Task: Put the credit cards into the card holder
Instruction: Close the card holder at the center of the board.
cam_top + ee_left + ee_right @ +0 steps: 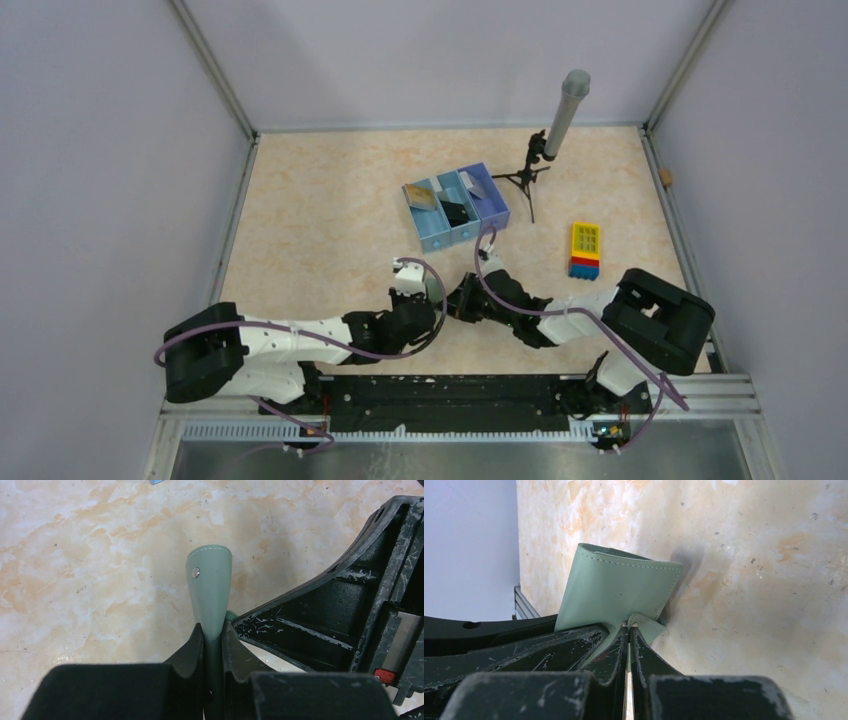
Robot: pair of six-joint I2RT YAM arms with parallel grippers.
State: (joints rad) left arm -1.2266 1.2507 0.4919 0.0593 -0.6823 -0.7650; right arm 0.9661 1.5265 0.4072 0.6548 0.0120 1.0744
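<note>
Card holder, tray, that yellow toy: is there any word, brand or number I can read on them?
No readable text anywhere.
The card holder: plain, only stitching and a metal snap.
The yellow-topped block: a grid of squares, too small to read.
The blue three-compartment tray: nothing legible on it.

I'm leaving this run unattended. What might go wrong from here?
The right tool pinches only a thin edge of the card holder, so it may slip out. With the left tool also clamped on it, neither is free for the cards in the blue tray; releasing may let it fold shut.
</note>
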